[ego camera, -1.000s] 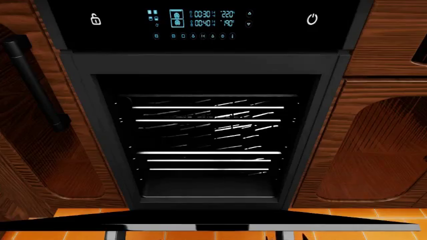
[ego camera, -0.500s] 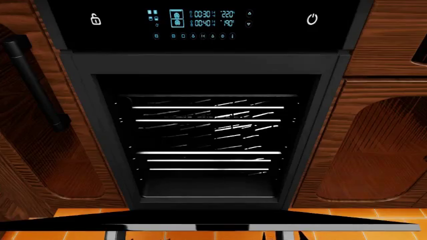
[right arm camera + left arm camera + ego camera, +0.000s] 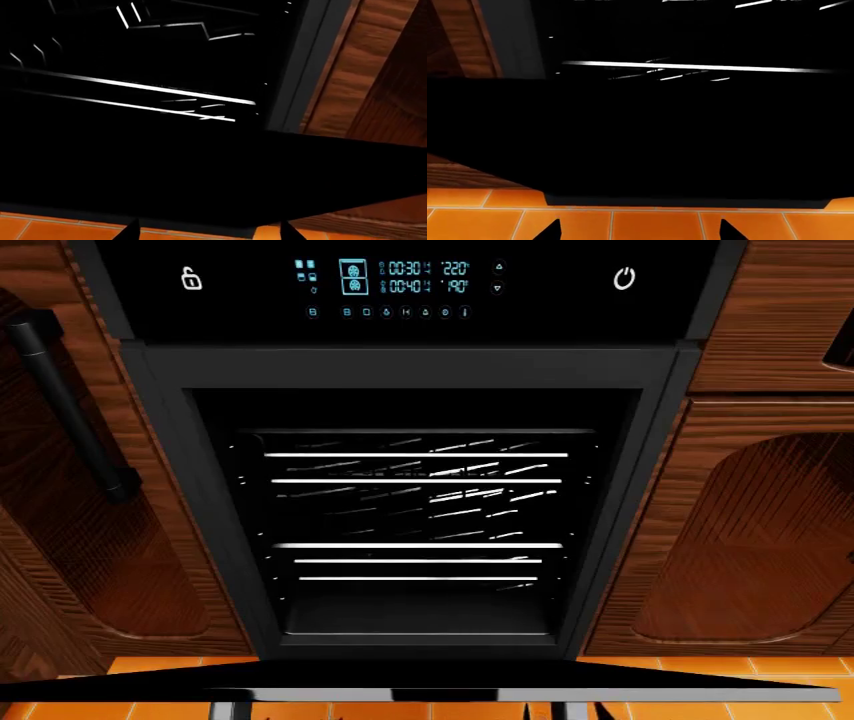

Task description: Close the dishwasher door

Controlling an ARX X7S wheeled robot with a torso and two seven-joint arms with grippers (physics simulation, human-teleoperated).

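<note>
The dishwasher door (image 3: 427,678) is a glossy black panel swung down open, almost level, across the bottom of the head view. Its front edge shows as a grey strip. The open cavity above it shows wire racks (image 3: 414,480). In the left wrist view the door (image 3: 680,145) fills the middle. My left gripper (image 3: 639,232) is open and empty, over the orange floor just short of the door's front edge. In the right wrist view the door (image 3: 167,175) is equally close. My right gripper (image 3: 210,231) is open and empty, near the door's right corner.
The black control panel with blue display (image 3: 400,285) sits above the cavity. A brown wooden cabinet (image 3: 80,540) with a black bar handle (image 3: 67,410) flanks it on the left. Another wooden cabinet (image 3: 761,530) stands on the right. Orange floor tiles (image 3: 654,225) lie under the door.
The door and the view have not moved. Only small dark shapes under the door at the bottom edge of the head view have shifted slightly.
</note>
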